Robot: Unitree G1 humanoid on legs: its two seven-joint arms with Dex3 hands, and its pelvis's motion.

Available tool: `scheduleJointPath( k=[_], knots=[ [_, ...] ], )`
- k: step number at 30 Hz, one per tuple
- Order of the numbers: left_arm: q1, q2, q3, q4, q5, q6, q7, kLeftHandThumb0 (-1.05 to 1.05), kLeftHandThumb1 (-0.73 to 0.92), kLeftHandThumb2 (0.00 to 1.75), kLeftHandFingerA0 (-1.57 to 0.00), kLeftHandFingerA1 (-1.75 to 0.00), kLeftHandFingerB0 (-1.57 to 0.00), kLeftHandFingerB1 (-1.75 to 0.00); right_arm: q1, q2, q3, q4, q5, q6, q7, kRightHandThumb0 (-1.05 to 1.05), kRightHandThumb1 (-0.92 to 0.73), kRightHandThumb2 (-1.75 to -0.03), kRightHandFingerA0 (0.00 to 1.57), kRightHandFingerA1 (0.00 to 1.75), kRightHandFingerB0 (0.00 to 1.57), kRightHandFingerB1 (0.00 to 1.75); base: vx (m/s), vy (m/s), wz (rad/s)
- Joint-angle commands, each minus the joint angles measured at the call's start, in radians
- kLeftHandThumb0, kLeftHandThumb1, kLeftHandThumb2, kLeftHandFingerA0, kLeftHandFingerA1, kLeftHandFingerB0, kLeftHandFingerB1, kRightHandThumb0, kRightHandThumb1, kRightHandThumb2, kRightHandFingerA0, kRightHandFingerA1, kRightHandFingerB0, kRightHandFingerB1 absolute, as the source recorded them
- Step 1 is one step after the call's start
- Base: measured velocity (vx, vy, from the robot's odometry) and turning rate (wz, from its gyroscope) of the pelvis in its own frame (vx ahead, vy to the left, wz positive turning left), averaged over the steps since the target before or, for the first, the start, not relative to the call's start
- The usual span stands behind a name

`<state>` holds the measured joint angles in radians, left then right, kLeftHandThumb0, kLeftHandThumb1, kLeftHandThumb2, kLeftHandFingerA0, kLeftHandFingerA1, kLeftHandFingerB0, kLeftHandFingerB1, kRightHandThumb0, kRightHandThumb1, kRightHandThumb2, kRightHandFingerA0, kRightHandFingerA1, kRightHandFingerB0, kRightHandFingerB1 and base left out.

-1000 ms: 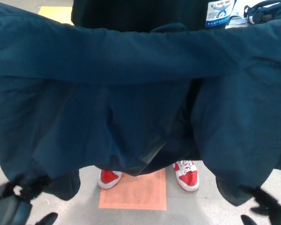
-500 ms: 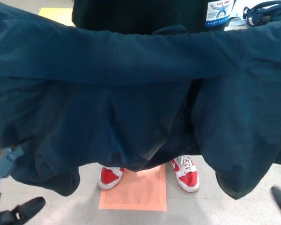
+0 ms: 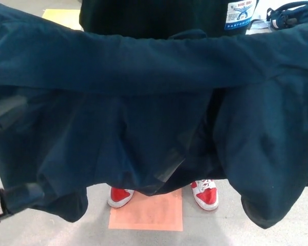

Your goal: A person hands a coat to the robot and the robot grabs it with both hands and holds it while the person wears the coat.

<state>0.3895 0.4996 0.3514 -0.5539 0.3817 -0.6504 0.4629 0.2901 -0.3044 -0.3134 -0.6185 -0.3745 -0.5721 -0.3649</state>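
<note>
Coat [image 3: 143, 102]: navy matte cloth, spread wide, folds sagging. My left hand [image 3: 13, 200]: grasp unclear. Right hand unseen.

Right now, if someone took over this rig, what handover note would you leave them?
Left hand: a black finger shows at the lower left, touching the coat's edge, and a blurred greyish one higher up at the left edge, over the coat; grip cannot be judged.
Right hand: out of view.
Coat: dark blue, spread wide across the view, hanging in front of the person, whose red and white shoes stand by an orange floor mat.
Done: coat presented.
Left: confirm both hands hold it, then keep it steady while the person puts it on.
</note>
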Motion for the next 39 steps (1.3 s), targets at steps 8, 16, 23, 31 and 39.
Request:
scheduleJointPath(
  k=[8,16,23,31,39],
  knots=[
    [-0.249,0.281,0.088,-0.043,-0.217,0.037,-0.298,-0.79,0.49,0.83,-0.14,-0.39,-0.26,-0.43,-0.213,-0.259,-0.113,-0.104,0.312,0.180,0.265,-0.68,-0.77,-0.63,0.32,0.44,0.29,0.37,0.00,0.000,0.00],
    [-0.482,0.430,-0.066,0.091,-0.219,0.232,-0.483,-0.85,0.54,0.86,-0.09,-0.37,-0.15,-0.39,-0.360,-0.449,-0.076,0.007,0.338,0.332,0.417,-0.77,-0.76,-0.63,0.27,0.35,0.25,0.29,0.00,0.000,0.00],
    [-0.790,0.517,-0.297,0.302,-0.139,0.315,-0.720,-1.01,0.64,0.72,-0.07,-0.24,-0.10,-0.24,-0.544,-0.672,0.041,0.118,0.441,0.533,0.661,-0.86,-0.71,-0.67,0.10,0.32,0.12,0.23,0.00,0.000,0.00],
    [-1.008,0.457,-0.446,0.530,-0.045,0.340,-0.820,-0.94,0.55,0.99,-0.06,-0.19,-0.07,-0.18,-0.767,-0.750,0.231,0.258,0.326,0.585,0.815,-0.88,-0.65,-1.00,0.06,0.35,0.07,0.21,0.00,0.000,0.00],
    [-1.144,0.437,-0.572,0.639,0.010,0.410,-0.965,-1.01,0.73,0.63,-0.02,-0.27,-0.06,-0.27,-0.951,-0.711,0.452,0.425,0.302,0.637,1.046,-0.96,-0.69,-1.05,0.05,0.21,0.08,0.11,0.00,0.000,0.00]
  ],
)
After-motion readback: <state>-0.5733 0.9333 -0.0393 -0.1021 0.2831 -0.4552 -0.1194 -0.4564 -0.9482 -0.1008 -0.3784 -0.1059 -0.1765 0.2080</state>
